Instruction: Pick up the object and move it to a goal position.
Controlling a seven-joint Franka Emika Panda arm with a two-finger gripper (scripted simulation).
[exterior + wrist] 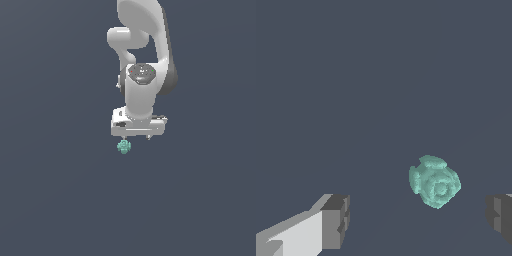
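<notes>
Because the object sits nearer one finger of the wide-spread, empty gripper, closing now risks knocking it aside.

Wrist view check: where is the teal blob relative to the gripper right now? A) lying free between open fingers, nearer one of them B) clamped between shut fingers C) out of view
A: the teal blob sits untouched in the gap between the spread fingers, closer to the other finger.
</notes>
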